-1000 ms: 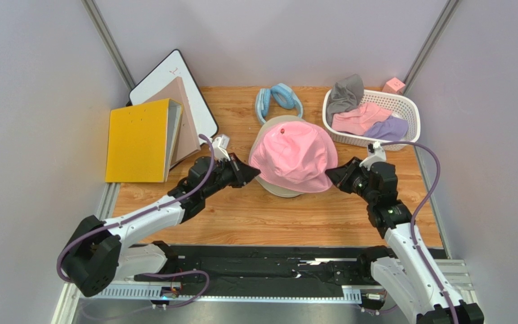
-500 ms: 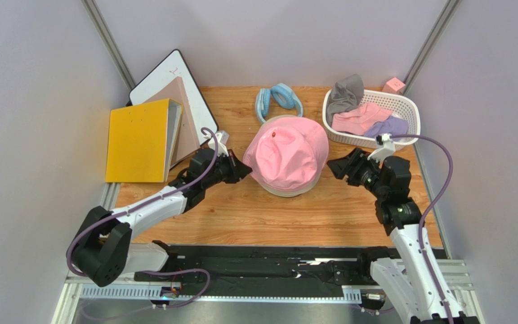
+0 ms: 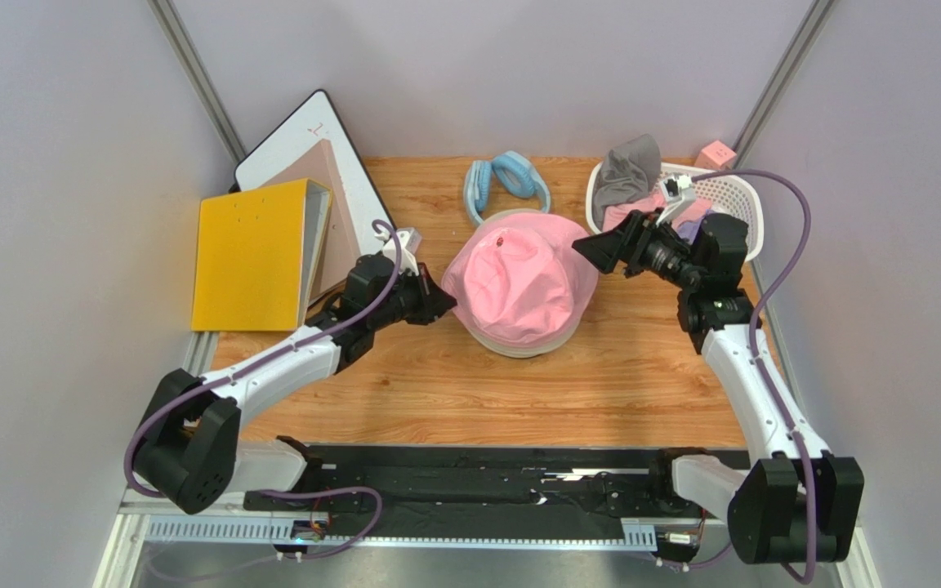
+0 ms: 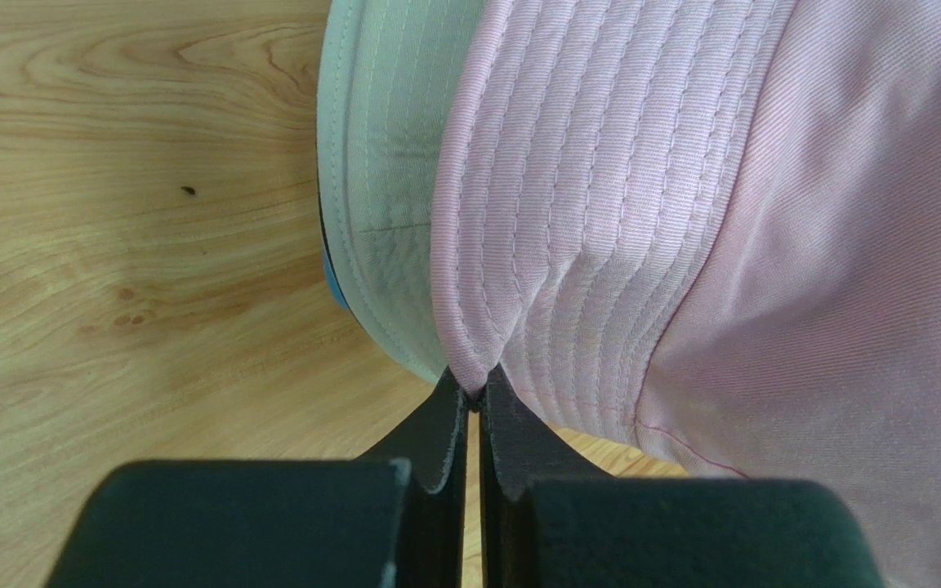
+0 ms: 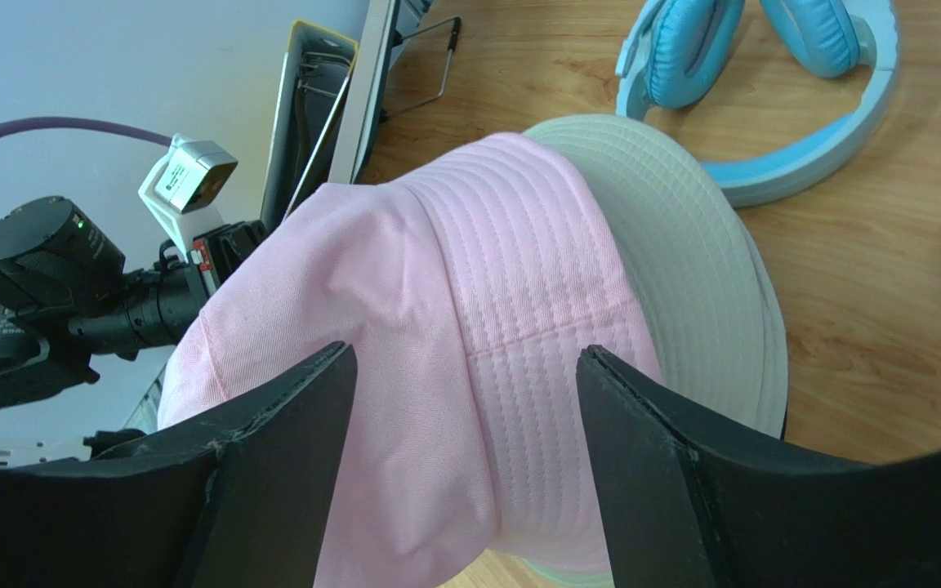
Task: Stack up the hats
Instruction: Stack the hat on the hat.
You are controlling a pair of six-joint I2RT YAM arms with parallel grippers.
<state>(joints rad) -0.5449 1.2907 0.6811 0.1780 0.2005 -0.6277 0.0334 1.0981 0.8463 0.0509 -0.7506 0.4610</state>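
Two are stacked: the soft pink fabric bucket hat [image 3: 525,288] over the beige brimmed fabric hat [image 3: 510,349]. The pink brim is clenched by the left fingers [image 4: 445,429], the right fingers [image 5: 273,453] are released, and crumpled cloths are in the white plastic basket [image 3: 748,196].

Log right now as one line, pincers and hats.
left pincer: shut on pink hat brim | right pincer: open, beside pink hat | pink hat: atop beige hat | basket: holds grey, pink and purple cloths

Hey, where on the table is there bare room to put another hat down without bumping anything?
The widest bare stretch of table runs between the pink hat and the front edge. A smaller patch lies in front of the basket, partly under the right arm. The back is crowded: headphones, basket, binder.
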